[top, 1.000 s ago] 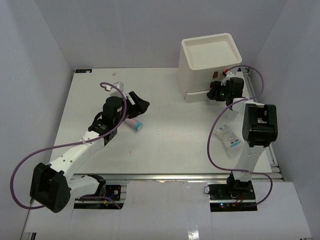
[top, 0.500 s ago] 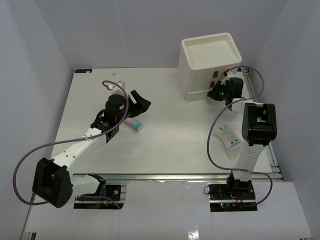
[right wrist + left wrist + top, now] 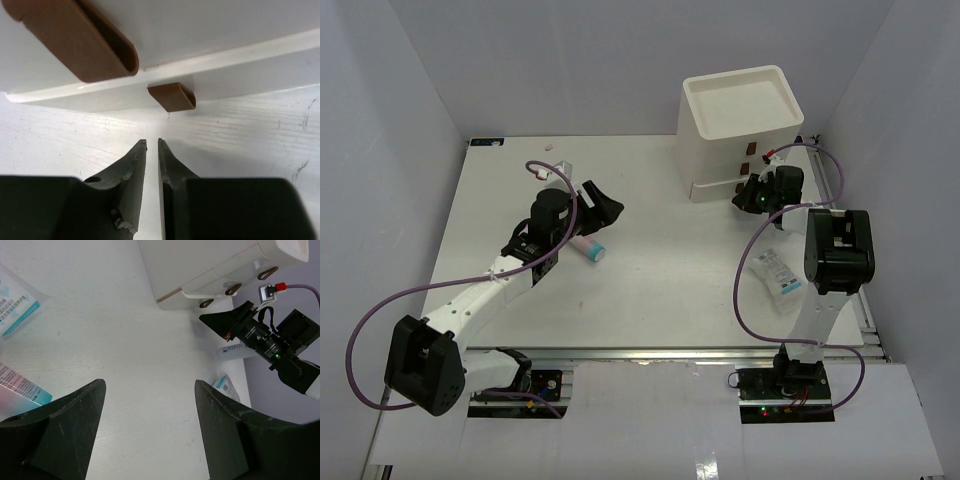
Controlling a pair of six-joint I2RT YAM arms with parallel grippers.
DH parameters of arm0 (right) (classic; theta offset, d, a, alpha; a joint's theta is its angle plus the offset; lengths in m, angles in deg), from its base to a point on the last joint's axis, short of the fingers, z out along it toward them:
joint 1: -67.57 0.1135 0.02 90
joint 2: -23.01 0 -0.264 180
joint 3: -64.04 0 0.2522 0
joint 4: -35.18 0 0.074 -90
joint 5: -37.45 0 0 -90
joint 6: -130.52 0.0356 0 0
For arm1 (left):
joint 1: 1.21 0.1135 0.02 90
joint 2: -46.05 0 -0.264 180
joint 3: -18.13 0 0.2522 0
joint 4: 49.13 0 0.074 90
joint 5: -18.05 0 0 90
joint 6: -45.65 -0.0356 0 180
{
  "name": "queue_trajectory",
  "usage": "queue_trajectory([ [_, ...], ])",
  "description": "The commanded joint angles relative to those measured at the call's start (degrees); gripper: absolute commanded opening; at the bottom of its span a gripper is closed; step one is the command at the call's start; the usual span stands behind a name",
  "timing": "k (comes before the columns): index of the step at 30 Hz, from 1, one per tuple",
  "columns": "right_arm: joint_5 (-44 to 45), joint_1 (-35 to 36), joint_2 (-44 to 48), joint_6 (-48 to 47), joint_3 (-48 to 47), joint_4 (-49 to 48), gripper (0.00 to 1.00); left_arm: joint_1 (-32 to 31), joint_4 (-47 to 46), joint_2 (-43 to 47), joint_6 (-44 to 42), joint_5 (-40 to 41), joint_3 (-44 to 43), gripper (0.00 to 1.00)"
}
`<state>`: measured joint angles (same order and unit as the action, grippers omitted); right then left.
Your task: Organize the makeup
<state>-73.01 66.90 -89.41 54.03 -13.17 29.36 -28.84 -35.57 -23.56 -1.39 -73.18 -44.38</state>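
The pink tube with teal cap (image 3: 588,247) lies on the table just near of my left gripper (image 3: 602,206), which is open and empty above it. In the left wrist view the tube (image 3: 20,387) sits at the lower left beside the left gripper (image 3: 150,385), and a clear blue-and-white packet (image 3: 15,305) lies at the upper left. Another packet (image 3: 777,272) lies beside the right arm. My right gripper (image 3: 748,196) is at the box's lowest drawer. In the right wrist view it (image 3: 152,143) is shut, empty, just short of a brown handle (image 3: 171,96).
The white three-drawer box (image 3: 740,125) stands at the back right, its lowest drawer (image 3: 715,186) pulled out a little. A second brown handle (image 3: 75,40) is above it. Grey walls enclose the table on three sides. A small pale object (image 3: 550,147) lies at the back edge.
My right gripper has drawn back a little from the box front, toward the near side. My left arm shifted slightly forward, then held still.
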Motion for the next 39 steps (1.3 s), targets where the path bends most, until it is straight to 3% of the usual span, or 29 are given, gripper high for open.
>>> queue_trajectory([
  [1,0.9,-0.1,3.9,-1.9,0.3,-0.9,0.33,0.0,-1.5,1.1,0.2,-1.4,-1.0,0.82],
  [3,1.9,-0.1,3.6,-2.6,-0.1,-0.7,0.50,0.0,-1.4,1.4,0.1,-1.5,-0.8,0.83],
  [6,3.1,-0.1,2.8,-2.1,-1.5,-0.3,0.65,0.0,-1.4,2.0,0.2,-1.2,-0.3,0.83],
  [16,4.5,-0.4,-2.5,-0.8,-8.6,-0.8,0.69,0.0,-0.5,0.0,0.6,-1.3,-2.2,0.83],
  [25,1.4,-0.4,-5.2,0.1,-10.3,-2.0,0.57,0.0,-0.4,-2.3,0.6,-2.2,-4.0,0.83],
  [39,-3.4,-0.6,-7.1,-0.5,-12.4,-4.2,0.16,0.0,-0.1,-1.9,0.7,-2.3,-3.7,0.83],
])
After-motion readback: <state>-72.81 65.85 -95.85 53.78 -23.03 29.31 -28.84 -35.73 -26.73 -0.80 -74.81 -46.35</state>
